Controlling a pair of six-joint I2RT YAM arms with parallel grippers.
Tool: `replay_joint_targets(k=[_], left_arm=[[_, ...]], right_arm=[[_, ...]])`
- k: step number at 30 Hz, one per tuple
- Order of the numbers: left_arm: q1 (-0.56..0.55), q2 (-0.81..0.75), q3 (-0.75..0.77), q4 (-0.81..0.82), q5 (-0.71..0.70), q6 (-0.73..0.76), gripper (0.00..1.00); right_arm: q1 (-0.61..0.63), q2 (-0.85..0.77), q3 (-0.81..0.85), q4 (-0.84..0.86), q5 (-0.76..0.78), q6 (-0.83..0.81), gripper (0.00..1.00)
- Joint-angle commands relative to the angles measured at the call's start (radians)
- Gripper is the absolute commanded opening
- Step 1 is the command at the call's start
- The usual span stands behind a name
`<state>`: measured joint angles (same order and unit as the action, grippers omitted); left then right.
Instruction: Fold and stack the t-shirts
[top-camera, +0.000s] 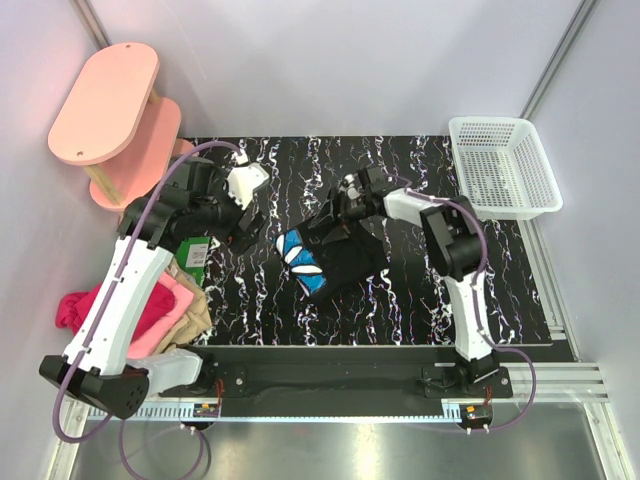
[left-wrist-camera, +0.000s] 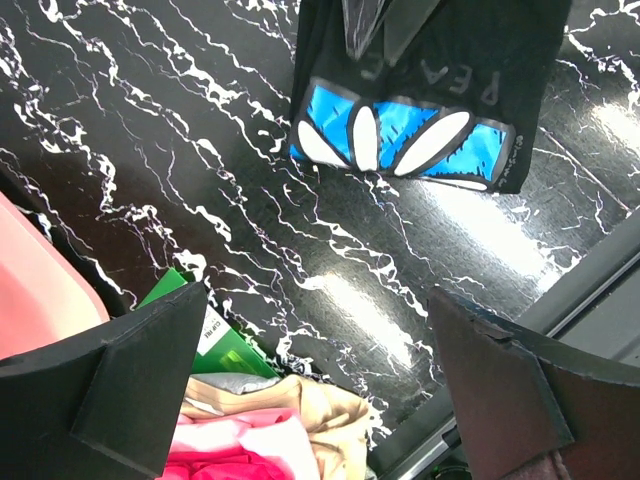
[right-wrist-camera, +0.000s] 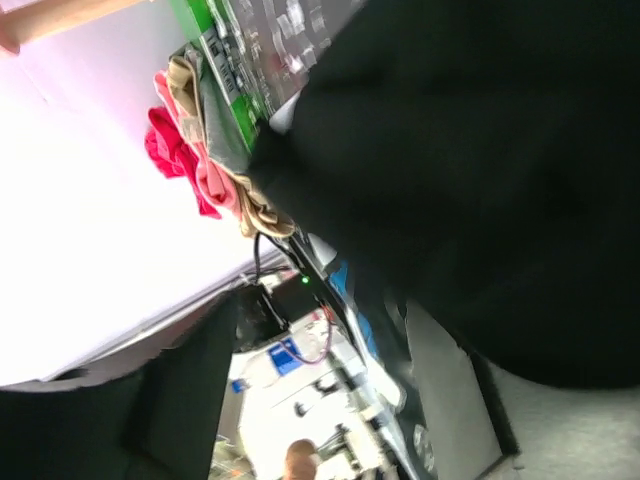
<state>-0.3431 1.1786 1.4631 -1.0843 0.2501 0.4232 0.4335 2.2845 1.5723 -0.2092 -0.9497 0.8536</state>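
Garment under work is the black t-shirt (top-camera: 345, 265), lying partly folded on the marble table (top-camera: 420, 290) with its blue-and-white petal print facing up at its left end. The right gripper (top-camera: 335, 222) sits low at the shirt's far edge, judged to be working a fold there. Black cloth fills its wrist view, so whether its fingers pinch the fabric cannot be told. The left gripper (left-wrist-camera: 320, 340) hangs left of the shirt, jaws spread wide with nothing between them, apparently on standby. The pile of pink, magenta and tan t-shirts (top-camera: 165, 300) lies further left, beside a green packet (top-camera: 195, 252), presumably awaiting folding. The white basket (top-camera: 503, 165), well right of the shirt, shows nothing inside.
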Motion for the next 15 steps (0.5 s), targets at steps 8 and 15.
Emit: replay_joint_targets(k=[8,15], left_arm=[[0.009,0.133,-0.066,0.017,0.101,-0.07,0.99],[0.01,0.389,-0.043,0.015,0.132,-0.178,0.99]], right_arm=[[-0.153,-0.353,-0.21,-0.134,0.157,-0.203,0.69],[-0.016,-0.413,-0.29,-0.122,0.181,-0.197,0.68]])
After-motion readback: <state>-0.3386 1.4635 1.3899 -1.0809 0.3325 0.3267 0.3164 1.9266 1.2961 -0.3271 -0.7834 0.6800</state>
